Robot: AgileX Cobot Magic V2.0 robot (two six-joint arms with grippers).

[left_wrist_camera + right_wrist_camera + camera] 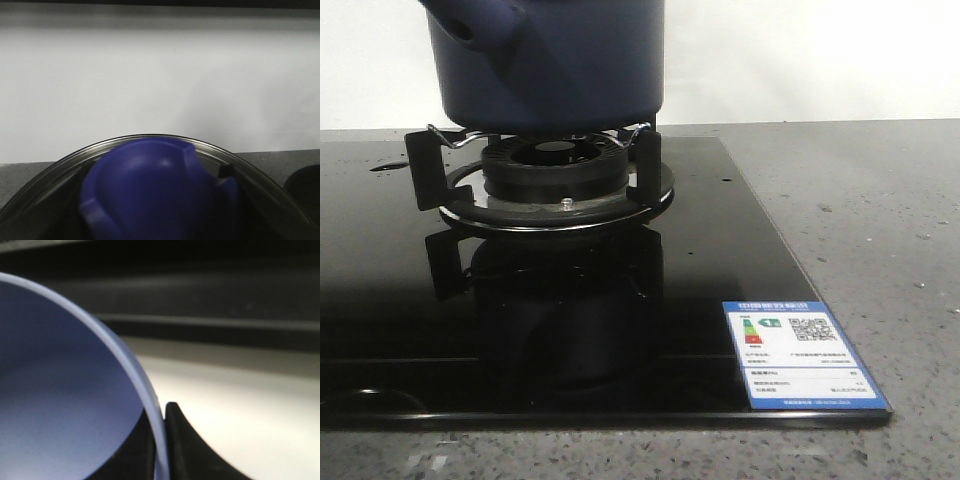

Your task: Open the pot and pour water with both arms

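One pot (545, 65) (dark blue) sits on one burner (555, 175).

Dark navy pot (548, 62), upright on the burner, tubular stub at upper left.

Black hob (740, 250), burner (555, 170), label (803, 353)

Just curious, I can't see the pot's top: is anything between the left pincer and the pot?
Yes: a glass lid with a blue knob lies close before the left wrist camera. Whether it sits on the pot cannot be told; the pincer itself is out of view.
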